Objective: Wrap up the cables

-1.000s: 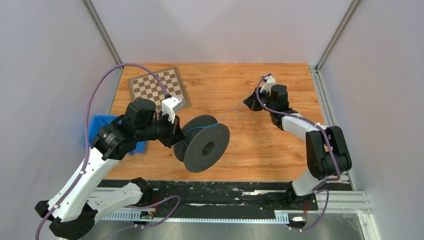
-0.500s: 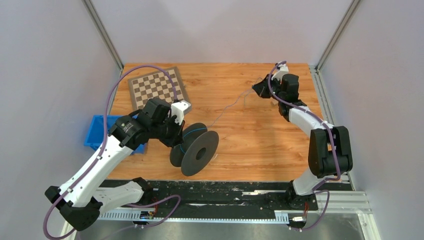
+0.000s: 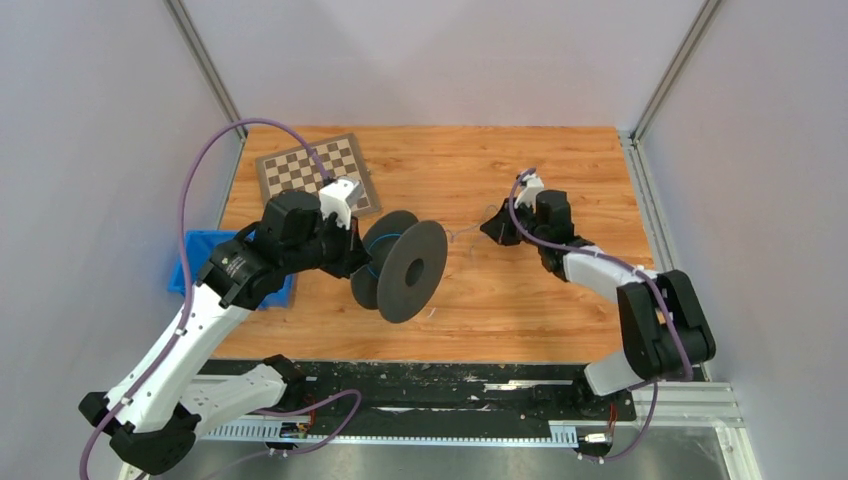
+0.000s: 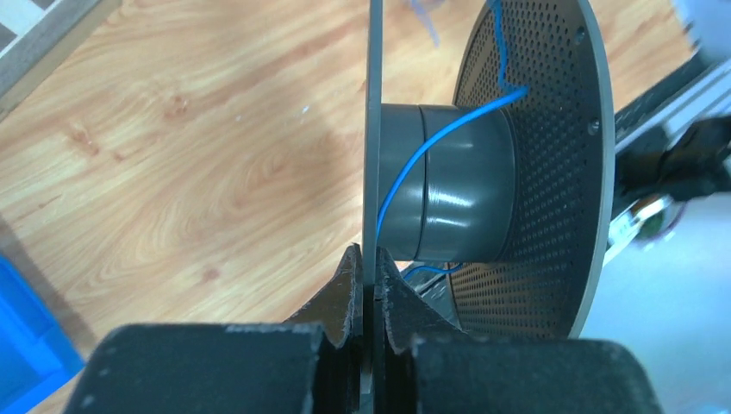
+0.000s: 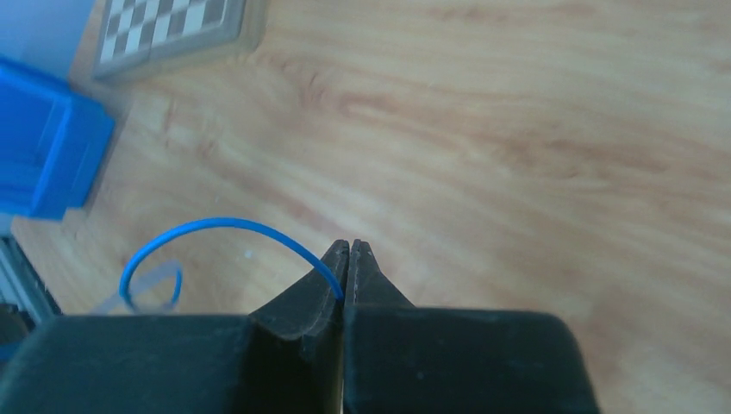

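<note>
Two end effectors, both closed tight. The left end effector (image 4: 369,259) clamps the rim of one disc of a dark grey spool (image 3: 412,270), holding it on edge over the wooden worktop (image 3: 520,310). The thin blue cable (image 4: 440,134) crosses the spool's hub and trails right to the right end effector (image 5: 349,250), which pinches its curling end well above the wood.

No writing, label, brand, number or sign is legible anywhere in these views.
</note>
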